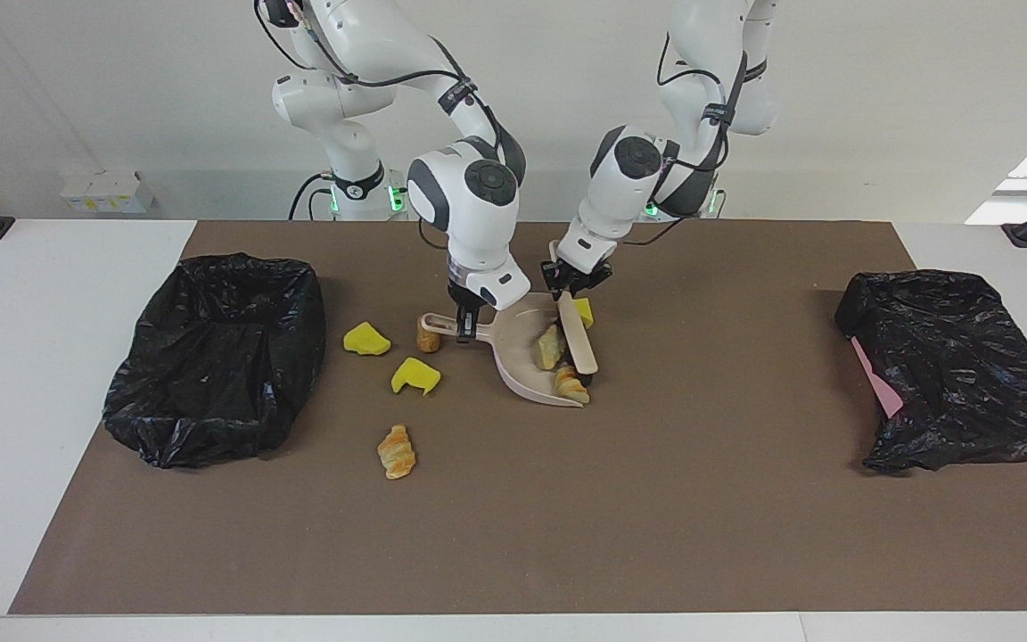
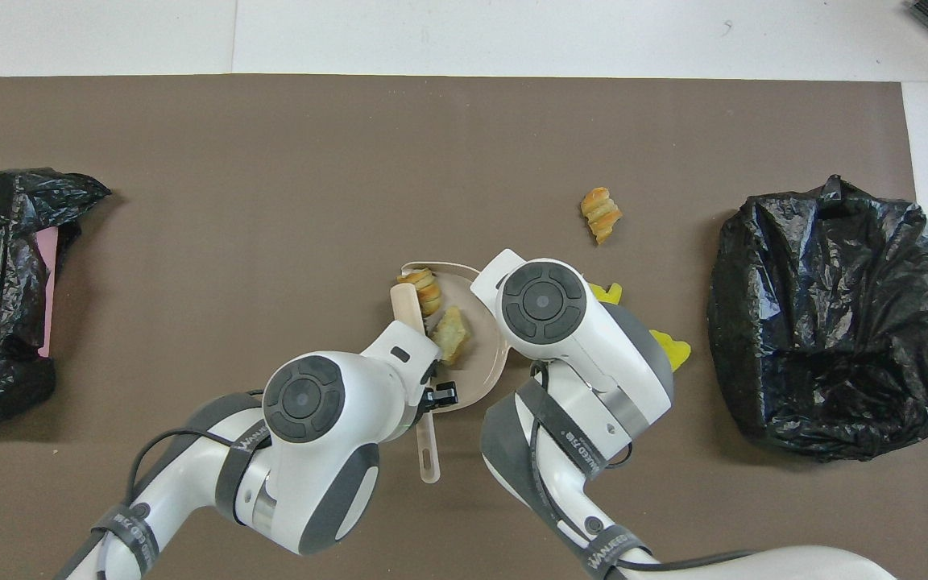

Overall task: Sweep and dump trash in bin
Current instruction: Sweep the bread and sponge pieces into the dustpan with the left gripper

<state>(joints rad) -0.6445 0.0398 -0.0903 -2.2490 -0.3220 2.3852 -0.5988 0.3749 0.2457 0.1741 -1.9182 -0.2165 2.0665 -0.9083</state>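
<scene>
The right gripper (image 1: 467, 323) is clamped shut on the handle of the dustpan (image 1: 522, 374), holding it on the mat with its mouth toward the left arm's end; the left gripper (image 1: 570, 290) is closed on the handle of the brush (image 1: 579, 337), whose head lies along the pan's open edge.

Judged from how things lie, the sweeping is under way but well short of done. Two bread pieces are in the pan — a pale chunk (image 1: 549, 346) and a croissant piece (image 1: 572, 383) sitting at the lip, barely inside; a yellow scrap (image 1: 583, 312) lies just beside the brush on its outer side, apparently not yet in the pan.

Four pieces remain on the mat toward the right arm's end: a brown stub (image 1: 428, 338) touching or just beside the pan's handle, two yellow chunks (image 1: 365, 339) and (image 1: 414, 375) between the pan and the bin (image 1: 216, 357), and a croissant (image 1: 397, 450) farther from the robots than all of these.

Nothing has been dumped as far as can be seen — the bin's black liner shows no scraps inside; a second black bag (image 1: 959, 366) sits at the left arm's end. Left to do: gather the yellow scrap, sweep the four loose pieces, carry the pan to a bin and tip it.
</scene>
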